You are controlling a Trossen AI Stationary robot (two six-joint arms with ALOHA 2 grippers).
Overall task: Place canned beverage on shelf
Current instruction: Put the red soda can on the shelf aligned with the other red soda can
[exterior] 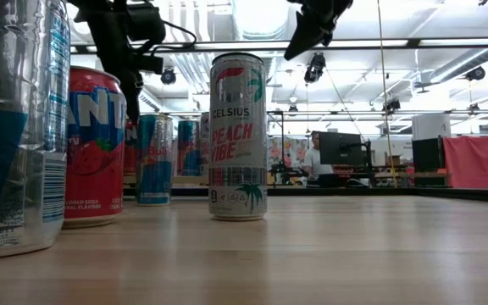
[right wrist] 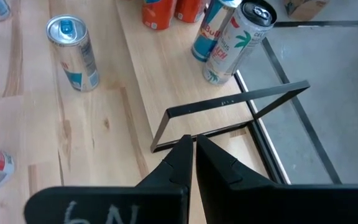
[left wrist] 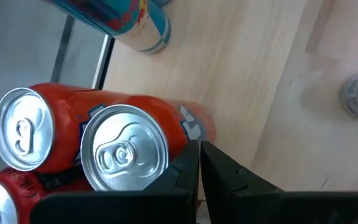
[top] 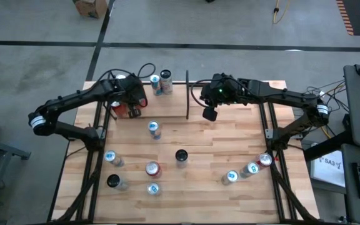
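Shelf floor under left gripper

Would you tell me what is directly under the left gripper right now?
Under the shut left gripper stand orange cans, upright with silver tops showing, on the shelf floor. The cans' lower parts and the wood beside them are in view.

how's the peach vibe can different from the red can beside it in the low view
The Celsius Peach Vibe can is silver-white, tall and slim; the red can is shorter and wider. The Peach Vibe can stands alone and fully in view, while the red can is partly hidden by a blue and silver can. Both stand upright on the table.
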